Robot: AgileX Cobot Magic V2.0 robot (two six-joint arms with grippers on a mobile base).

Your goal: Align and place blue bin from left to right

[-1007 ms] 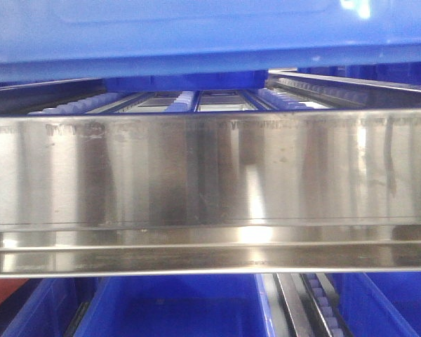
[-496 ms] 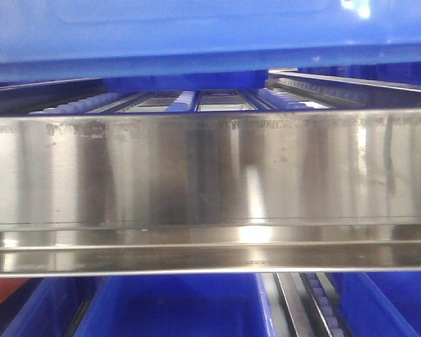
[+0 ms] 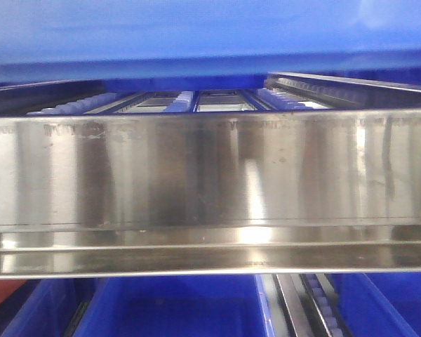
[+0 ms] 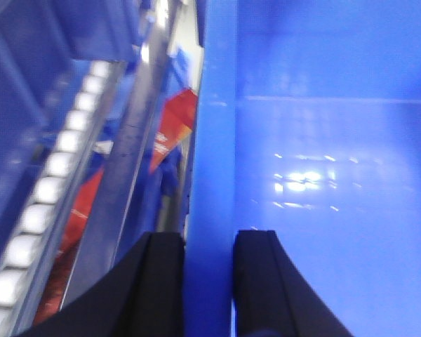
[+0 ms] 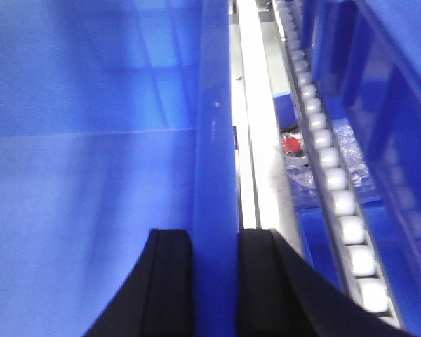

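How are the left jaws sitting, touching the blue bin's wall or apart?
Touching. The left wrist view shows the left gripper clamped on the wall of the blue bin, one jaw against each face, no gap.

text: none legible | red packet [image 4: 174,130]: white print, blurred | steel panel [image 3: 210,175]: faint marks, unreadable

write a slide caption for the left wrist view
Left hand grips the side wall of the large bright-blue plastic bin, beside a steel rail and a white roller track

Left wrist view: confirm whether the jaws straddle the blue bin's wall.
Yes, left gripper jaws flank the wall of the bright-blue plastic bin.
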